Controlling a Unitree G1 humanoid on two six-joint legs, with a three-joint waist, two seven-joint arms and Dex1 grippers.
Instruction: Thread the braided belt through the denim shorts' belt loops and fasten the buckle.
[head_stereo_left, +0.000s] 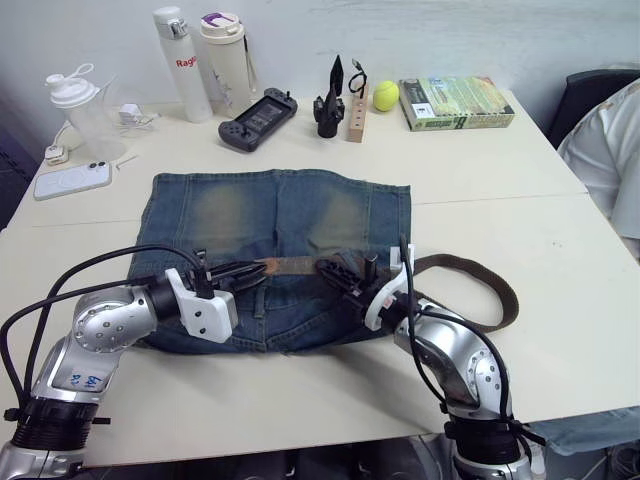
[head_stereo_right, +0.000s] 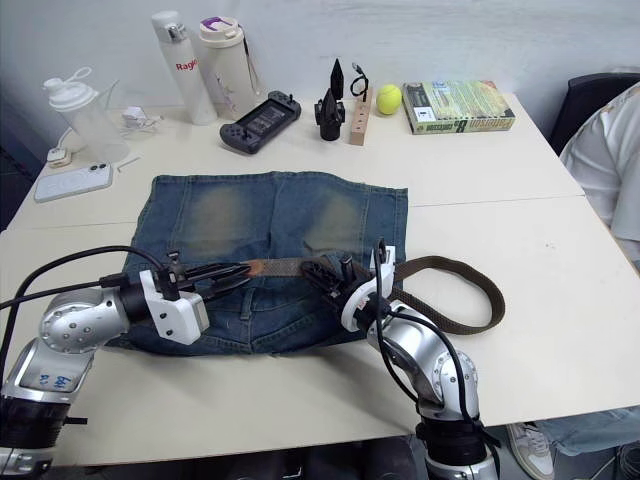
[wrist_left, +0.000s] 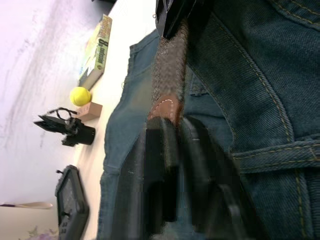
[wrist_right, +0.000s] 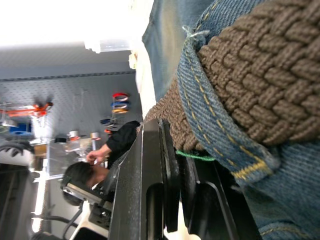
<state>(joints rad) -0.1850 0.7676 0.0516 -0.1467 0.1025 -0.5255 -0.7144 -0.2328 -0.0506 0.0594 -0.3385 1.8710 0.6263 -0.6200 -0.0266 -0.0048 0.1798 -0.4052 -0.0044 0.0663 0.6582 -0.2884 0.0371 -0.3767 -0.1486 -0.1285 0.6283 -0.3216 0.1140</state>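
Observation:
The denim shorts (head_stereo_left: 270, 215) lie flat mid-table with the waistband toward me. The braided belt (head_stereo_left: 295, 265) runs along that waistband, then curls out in a wide loop (head_stereo_left: 505, 300) on the table to the right. My left gripper (head_stereo_left: 252, 270) is shut on the belt's tan leather tip (wrist_left: 164, 106) at the waistband's middle. A short way to the right, my right gripper (head_stereo_left: 330, 268) is shut on the belt, just beside a belt loop (wrist_right: 210, 95) that the weave passes under. The buckle is hidden.
Along the far edge stand three bottles (head_stereo_left: 195, 60), a game controller (head_stereo_left: 255, 118), a black tool on a stand (head_stereo_left: 330, 100), a wooden block with a tennis ball (head_stereo_left: 385, 95) and a book (head_stereo_left: 455, 102). A phone (head_stereo_left: 70, 180) lies far left. A person's sleeve (head_stereo_left: 610, 150) is at the right edge.

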